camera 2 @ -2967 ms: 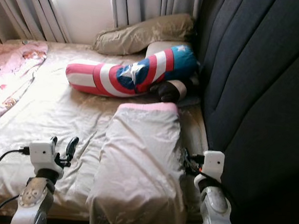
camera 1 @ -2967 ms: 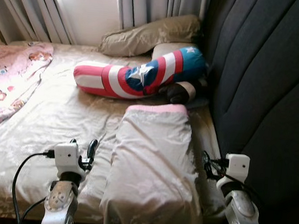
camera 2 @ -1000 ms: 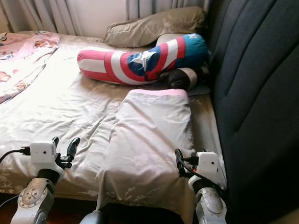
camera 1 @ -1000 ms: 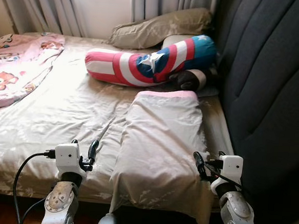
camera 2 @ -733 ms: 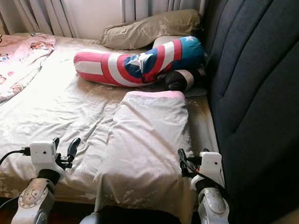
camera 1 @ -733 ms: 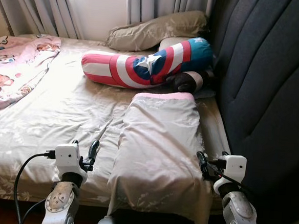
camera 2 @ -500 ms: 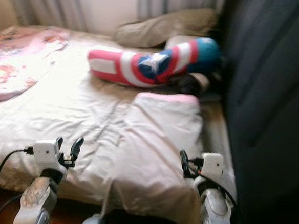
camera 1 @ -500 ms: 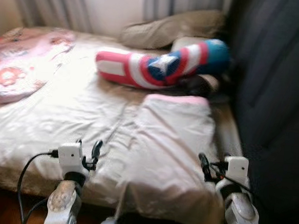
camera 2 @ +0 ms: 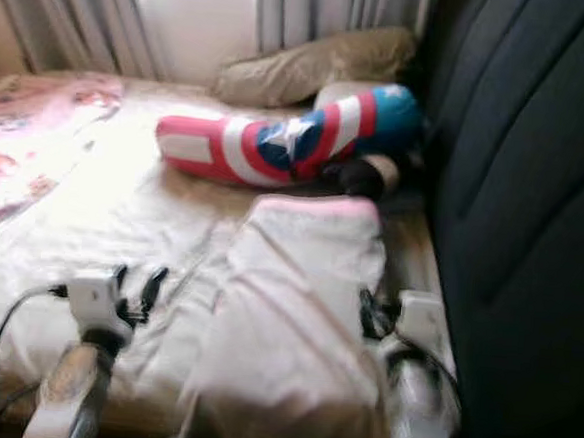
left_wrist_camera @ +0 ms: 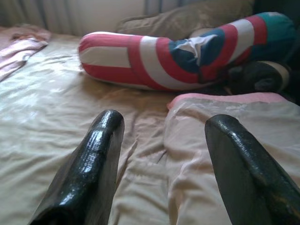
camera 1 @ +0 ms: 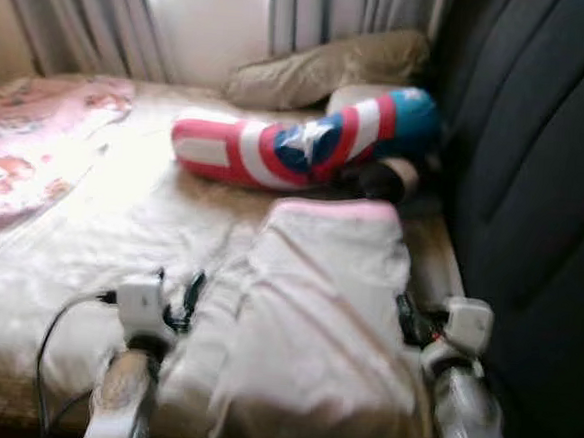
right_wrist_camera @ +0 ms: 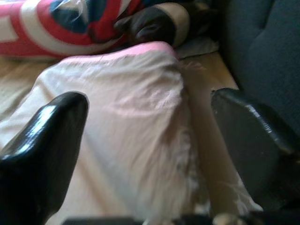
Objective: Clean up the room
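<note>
Approach step: both jaws spread and empty, left gripper (camera 1: 179,293) and right gripper (camera 1: 412,321) flank the near end of the pillow (camera 1: 316,311) on the bed (camera 1: 92,215); next, close in and grip its sides.

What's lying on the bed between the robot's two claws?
A long pale pillow with a pink far edge lies between the left gripper and the right gripper, as the left eye view shows. Both grippers are open.

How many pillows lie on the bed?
4: a pale pillow nearest the robot, a striped bolster behind it, another pale pillow partly under the bolster, and a tan pillow by the curtains. Others may be hidden.
</note>
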{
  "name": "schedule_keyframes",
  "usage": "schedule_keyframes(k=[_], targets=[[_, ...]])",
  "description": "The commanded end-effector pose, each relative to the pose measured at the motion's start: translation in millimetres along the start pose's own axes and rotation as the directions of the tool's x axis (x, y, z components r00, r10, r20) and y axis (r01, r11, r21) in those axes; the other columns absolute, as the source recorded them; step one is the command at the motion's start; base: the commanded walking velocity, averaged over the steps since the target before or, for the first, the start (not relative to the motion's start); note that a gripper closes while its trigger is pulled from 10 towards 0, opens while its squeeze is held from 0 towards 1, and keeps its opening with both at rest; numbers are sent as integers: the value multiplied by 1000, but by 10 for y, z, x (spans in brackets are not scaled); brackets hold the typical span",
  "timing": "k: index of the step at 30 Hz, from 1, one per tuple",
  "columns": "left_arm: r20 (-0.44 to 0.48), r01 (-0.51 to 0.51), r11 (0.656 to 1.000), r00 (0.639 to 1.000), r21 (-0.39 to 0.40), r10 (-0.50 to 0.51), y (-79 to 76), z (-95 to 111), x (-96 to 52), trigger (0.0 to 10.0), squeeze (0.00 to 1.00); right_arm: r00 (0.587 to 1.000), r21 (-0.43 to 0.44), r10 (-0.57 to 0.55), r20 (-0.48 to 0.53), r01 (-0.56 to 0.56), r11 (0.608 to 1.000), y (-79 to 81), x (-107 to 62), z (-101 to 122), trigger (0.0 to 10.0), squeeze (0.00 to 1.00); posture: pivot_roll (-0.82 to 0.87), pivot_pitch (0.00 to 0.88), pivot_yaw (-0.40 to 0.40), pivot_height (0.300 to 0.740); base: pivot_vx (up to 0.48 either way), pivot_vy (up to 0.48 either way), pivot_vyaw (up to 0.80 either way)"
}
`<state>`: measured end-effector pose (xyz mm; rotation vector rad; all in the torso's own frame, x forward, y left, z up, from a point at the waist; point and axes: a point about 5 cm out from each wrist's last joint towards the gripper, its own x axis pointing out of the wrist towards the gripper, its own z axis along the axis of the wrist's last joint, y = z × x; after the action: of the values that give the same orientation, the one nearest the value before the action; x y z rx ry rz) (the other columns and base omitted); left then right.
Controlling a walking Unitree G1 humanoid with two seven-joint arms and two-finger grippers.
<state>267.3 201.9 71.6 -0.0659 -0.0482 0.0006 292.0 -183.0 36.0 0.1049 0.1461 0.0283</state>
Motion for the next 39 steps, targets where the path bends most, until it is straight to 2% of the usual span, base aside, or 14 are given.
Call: schedule_keyframes(k=[1,4,15,21,33,39], targets=[[-5,33,999,999,-26,-33,-85,-1,27,10000,0,999,-7,-48,-25,48,999,-142,-47,-42,10000,0,-56,0,8,652,0,0,-738],[-13,36,999,999,-22,-36,-85,-6,25,10000,0,999,-2,-46,-13,46,999,-140,-40,-26,10000,0,-56,0,8,652,0,0,-729],[-16,17,1000,1000,-17,-17,-57,8,20,10000,0,999,-25,50,-9,-50,998,-37,-29,-16,10000,0,-55,0,6,652,0,0,0],[-12,12,1000,1000,-13,-12,-45,23,25,10000,0,997,-17,70,-13,-71,997,-3,-34,-27,10000,0,-53,0,8,652,0,0,683],[-8,18,1000,1000,-11,-18,-57,44,44,10000,0,997,-14,74,-16,-74,997,-13,-24,-22,10000,0,-54,0,11,652,255,0,0],[-2,20,1000,1000,-10,-20,-63,60,52,10000,0,995,-49,95,-7,-95,994,9,-21,-7,10000,0,-51,0,10,652,293,0,299]])
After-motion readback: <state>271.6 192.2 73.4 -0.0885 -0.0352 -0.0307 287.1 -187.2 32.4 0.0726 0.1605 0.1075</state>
